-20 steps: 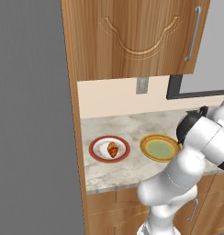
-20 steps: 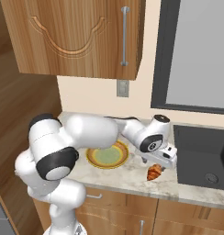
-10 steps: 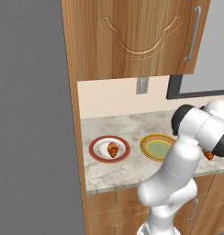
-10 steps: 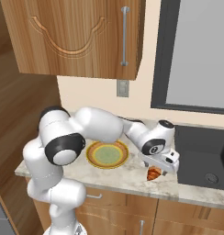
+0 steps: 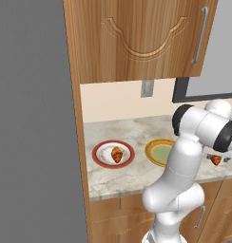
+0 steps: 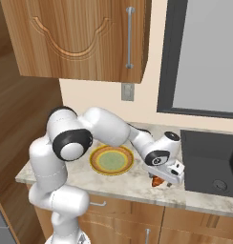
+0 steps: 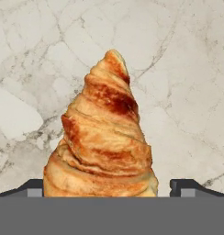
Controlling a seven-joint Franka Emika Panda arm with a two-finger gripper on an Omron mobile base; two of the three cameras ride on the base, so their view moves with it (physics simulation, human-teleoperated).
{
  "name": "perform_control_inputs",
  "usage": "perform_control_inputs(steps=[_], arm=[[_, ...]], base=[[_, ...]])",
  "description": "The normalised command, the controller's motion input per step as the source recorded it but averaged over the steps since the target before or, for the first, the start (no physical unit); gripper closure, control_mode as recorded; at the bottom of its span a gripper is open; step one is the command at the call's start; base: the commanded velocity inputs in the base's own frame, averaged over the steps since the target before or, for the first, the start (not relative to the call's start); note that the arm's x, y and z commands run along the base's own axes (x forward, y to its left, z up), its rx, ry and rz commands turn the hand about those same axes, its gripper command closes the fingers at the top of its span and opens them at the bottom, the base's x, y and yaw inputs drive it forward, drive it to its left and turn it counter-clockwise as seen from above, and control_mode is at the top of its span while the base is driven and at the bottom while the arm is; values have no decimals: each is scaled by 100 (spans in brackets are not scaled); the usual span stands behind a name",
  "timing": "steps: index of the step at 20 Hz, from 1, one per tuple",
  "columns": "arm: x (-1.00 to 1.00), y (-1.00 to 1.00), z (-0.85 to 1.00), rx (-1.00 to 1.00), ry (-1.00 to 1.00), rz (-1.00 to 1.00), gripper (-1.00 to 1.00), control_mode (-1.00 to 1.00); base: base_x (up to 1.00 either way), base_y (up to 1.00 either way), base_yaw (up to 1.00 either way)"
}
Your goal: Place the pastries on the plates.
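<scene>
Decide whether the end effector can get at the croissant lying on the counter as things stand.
Probably yes: the end effector is right over the croissant, its fingertips either side of it, with bare marble counter around and nothing between.

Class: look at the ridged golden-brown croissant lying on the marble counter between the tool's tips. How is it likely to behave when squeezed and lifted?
The ridged golden-brown croissant looks flaky and layered, so a hard squeeze would probably crush it. Being small beside the yellow-rimmed green plate, it is likely light. Its tapered shape may let it slip or pivot between the tool tips.
</scene>
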Motion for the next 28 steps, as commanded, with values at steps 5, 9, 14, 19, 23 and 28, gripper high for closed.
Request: perform_control_inputs(steps=[5, 9, 14, 19, 23, 28], arm=[[0, 0, -4, 0, 0, 0, 100, -100], [2, 0, 1, 0, -1, 0, 100, -100], [0, 36, 48, 0, -13, 0, 100, -100], [-2, 84, 43, -5, -7, 5, 100, -100], [0, 85, 43, -10, -13, 12, 100, -100], [0, 86, 35, -15, -26, 6, 100, -100]], base=[[0, 0, 0], [0, 0, 0], [0, 0, 0], [0, 0, 0], [0, 0, 0], [0, 0, 0]])
